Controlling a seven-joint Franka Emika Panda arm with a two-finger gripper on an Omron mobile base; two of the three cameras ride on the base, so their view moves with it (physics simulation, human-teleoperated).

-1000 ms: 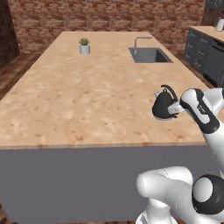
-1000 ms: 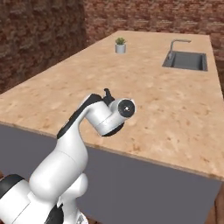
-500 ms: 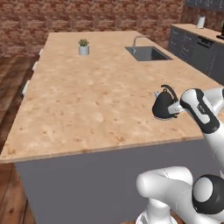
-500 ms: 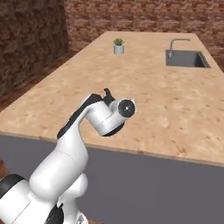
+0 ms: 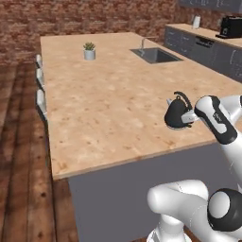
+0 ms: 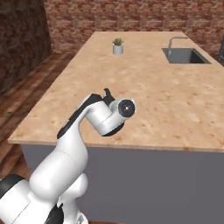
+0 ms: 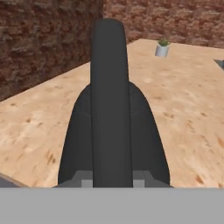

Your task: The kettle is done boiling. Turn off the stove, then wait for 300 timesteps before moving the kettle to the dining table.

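The small dark kettle (image 5: 177, 113) hangs above the near right part of the light wood dining table (image 5: 108, 104), its thick handle arching upward. My gripper (image 5: 187, 118) is shut on the kettle from the right. In the right base view the kettle (image 6: 107, 94) peeks out from behind my white forearm, just over the table (image 6: 166, 100) near its front edge. In the hand view the kettle (image 7: 111, 131) rises as a dark rounded mass straight ahead of the gripper (image 7: 111, 180), with the table (image 7: 183, 113) spreading behind it. The stove is out of view.
A small potted plant (image 5: 89, 51) stands far back on the table, and a sink (image 5: 156, 55) with a faucet is set in at the back right. Stools (image 5: 41, 97) line the table's left side. A black coffee machine (image 5: 230, 26) sits on the far right counter.
The whole picture has shifted as the base drives: the table has swung in view and its left edge with stools now shows. The kettle stays in the gripper, unchanged relative to the arm.
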